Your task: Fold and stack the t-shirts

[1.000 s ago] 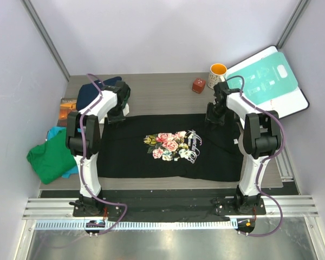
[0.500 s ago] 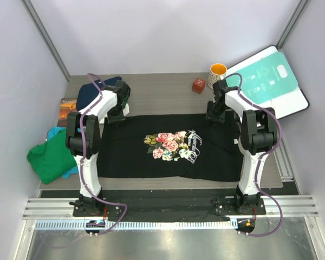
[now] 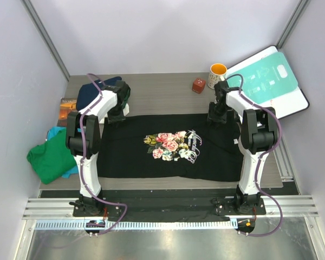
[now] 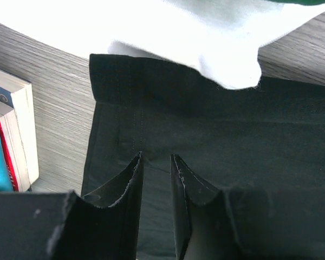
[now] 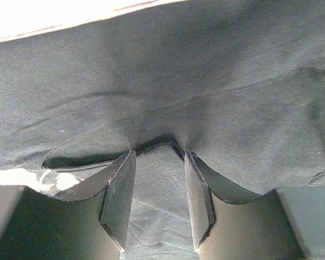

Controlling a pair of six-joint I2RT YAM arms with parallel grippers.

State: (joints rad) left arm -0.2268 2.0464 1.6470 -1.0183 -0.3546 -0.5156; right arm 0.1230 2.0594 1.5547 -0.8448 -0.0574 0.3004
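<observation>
item: shirt point(image 3: 130, 157), black, laid flat with print up, across the middle of the frame.
left claw point(image 4: 155, 157): narrow, tips set on the stitched edge at the shirt's upper-left corner; whether cloth is pinched cannot be told.
right claw point(image 5: 158, 151): part open around a small ridge of cloth at the upper-right edge.
step judged: upper edge to be folded toward the lower frame. both holds are best confirmed first, both claws raised level and together, the edge drawn taut, then laid square on the lower edge.
</observation>
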